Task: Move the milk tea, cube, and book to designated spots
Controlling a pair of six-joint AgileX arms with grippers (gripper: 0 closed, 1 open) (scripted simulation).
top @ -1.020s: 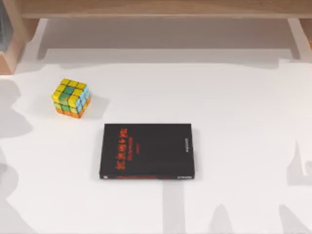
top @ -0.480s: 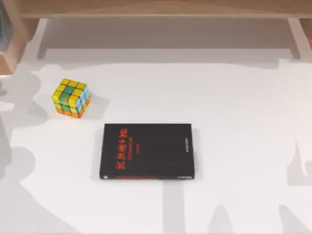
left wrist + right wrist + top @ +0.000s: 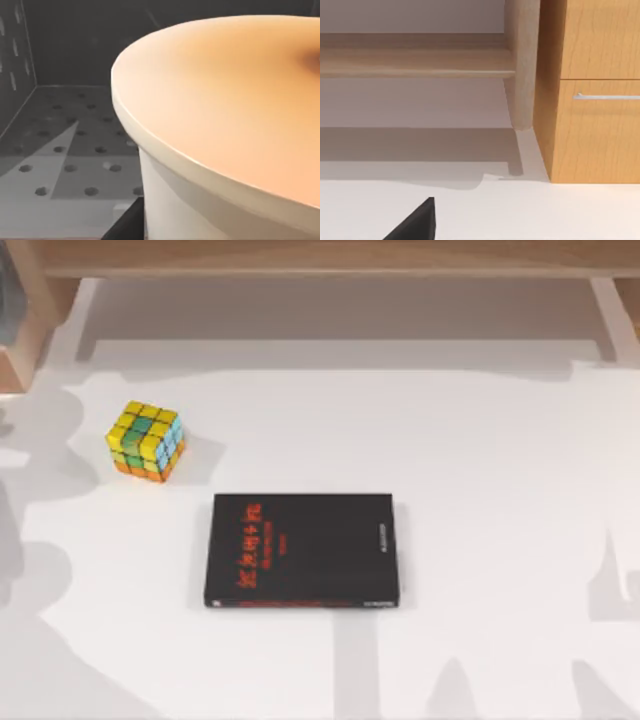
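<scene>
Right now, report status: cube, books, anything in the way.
Cube sits untouched, table's left side. Black book flat at center, apart from cube. Left wrist view: tan-topped white cup up close.

A white counter [image 3: 500, 490] lay under soft light, crossed by grey shadows. A pale wooden shelf [image 3: 320, 258] ran along its far edge. A wooden drawer cabinet [image 3: 590, 90] with a metal handle [image 3: 607, 96] stood beside a flat wooden panel [image 3: 522, 65].
</scene>
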